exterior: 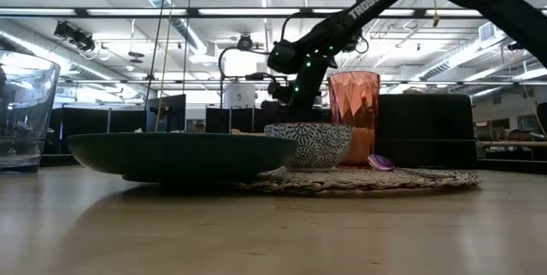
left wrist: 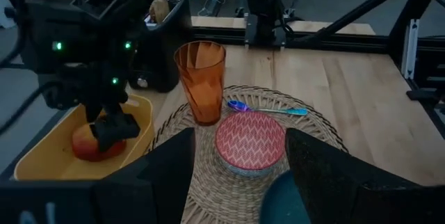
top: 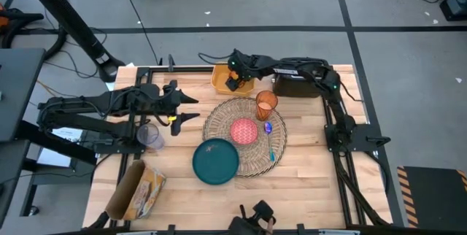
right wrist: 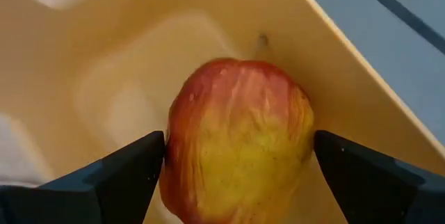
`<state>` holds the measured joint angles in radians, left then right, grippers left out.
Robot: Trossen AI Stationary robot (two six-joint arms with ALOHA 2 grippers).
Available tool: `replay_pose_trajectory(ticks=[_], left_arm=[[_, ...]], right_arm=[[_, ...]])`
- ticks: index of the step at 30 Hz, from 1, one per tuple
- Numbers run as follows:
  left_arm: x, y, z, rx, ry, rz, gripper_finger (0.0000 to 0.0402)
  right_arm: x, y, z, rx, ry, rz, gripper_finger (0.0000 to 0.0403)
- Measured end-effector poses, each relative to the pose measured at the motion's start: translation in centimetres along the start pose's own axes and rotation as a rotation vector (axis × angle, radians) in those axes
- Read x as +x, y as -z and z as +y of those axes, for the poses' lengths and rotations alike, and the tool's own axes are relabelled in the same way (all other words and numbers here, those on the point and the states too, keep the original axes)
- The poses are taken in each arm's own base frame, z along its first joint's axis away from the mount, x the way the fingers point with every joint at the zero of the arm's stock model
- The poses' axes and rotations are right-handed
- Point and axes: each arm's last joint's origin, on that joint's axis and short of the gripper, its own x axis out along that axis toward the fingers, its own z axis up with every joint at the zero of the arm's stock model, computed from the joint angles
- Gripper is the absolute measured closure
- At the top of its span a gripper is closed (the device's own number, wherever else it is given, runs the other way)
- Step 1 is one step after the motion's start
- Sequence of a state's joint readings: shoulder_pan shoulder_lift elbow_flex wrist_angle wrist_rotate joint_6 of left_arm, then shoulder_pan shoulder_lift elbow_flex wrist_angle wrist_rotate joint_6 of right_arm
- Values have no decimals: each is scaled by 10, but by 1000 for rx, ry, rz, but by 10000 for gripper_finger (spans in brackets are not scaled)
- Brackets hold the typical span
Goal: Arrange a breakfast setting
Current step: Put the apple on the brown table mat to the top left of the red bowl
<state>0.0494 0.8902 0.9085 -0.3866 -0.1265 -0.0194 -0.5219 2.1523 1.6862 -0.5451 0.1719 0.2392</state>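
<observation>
A round straw placemat (top: 244, 127) bears a small pink bowl (top: 244, 131), an orange cup (top: 266, 103) and a blue-green spoon (top: 271, 141). A dark teal plate (top: 216, 160) overlaps the mat's near-left rim. An orange-red fruit (right wrist: 236, 140) lies in the yellow tray (top: 219, 82) at the far side. My right gripper (top: 233, 82) reaches down into the tray and is open over the fruit. My left gripper (top: 191, 109) is open and empty, left of the mat, pointing at it. A toast slice (left wrist: 161, 7) sticks up out of the black toaster (top: 295, 85). My right gripper does not yet pinch the fruit's two opposite sides (right wrist: 174, 147) between its two fingers (right wrist: 132, 175), which come down from above. The fruit sits low inside the tray (left wrist: 87, 144). I cannot tell whether it is lifted off the tray's floor.
A clear glass (top: 149, 136) stands left of the plate under my left arm. A bag of bread (top: 139, 191) lies at the near-left corner. Bare wood shows at the near right (top: 306, 184).
</observation>
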Motion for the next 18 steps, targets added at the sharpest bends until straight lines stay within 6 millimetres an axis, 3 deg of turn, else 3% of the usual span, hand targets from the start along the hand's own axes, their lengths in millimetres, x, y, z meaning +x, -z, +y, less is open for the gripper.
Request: replay_pose_trajectory(ticks=[11,18], left_arm=[[0,0,0,13,-3,5,170],[0,1,0,32,-3,8,170]], right_arm=[[5,-4,-11,93,-36,46,41],[-5,-6,-11,81,-46,42,11]])
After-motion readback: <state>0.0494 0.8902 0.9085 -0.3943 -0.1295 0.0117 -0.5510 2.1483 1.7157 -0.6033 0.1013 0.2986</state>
